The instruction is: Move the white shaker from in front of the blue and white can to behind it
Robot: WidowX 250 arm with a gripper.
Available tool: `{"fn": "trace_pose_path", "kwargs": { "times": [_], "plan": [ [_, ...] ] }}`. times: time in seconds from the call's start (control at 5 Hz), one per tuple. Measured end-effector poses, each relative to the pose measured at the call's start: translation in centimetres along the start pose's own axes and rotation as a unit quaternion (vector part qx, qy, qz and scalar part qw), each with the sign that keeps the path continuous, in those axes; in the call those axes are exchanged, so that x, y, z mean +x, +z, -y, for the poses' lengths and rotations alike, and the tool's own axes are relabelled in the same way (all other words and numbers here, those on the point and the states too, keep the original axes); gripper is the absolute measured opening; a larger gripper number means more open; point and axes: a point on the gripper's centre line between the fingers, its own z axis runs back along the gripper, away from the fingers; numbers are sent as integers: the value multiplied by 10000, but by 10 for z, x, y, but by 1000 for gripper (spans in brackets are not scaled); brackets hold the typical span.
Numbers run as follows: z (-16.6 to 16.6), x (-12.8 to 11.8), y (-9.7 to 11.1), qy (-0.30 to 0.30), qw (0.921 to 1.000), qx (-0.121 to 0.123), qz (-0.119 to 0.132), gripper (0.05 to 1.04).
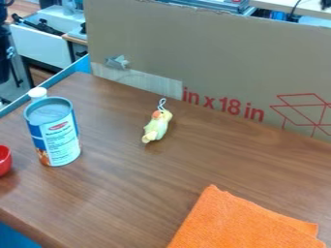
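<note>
A small yellow-green toy bird with an orange patch and a white loop at its top lies on the brown wooden table, a little above the middle of the view. To its left stands an upright can with a blue and white label. Right behind the can is something with a round white cap, its lower part hidden. A red rounded cup or bowl is cut off by the left edge. An orange cloth lies flat at the lower right.
A tall cardboard panel with red print borders the table's back, with silvery tape at its left. A blue rim runs along the back left edge. Other furniture stands behind.
</note>
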Motion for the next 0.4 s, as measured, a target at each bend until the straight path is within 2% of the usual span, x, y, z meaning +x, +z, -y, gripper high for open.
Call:
{"fn": "trace_pose_path", "kwargs": {
  "times": [0.2,0.4],
  "plan": [
    [22,-20,-4,-336,9991,7,-258,1001],
    [39,-24,-14,-699,9965,-44,-462,1001]
  ]
}}
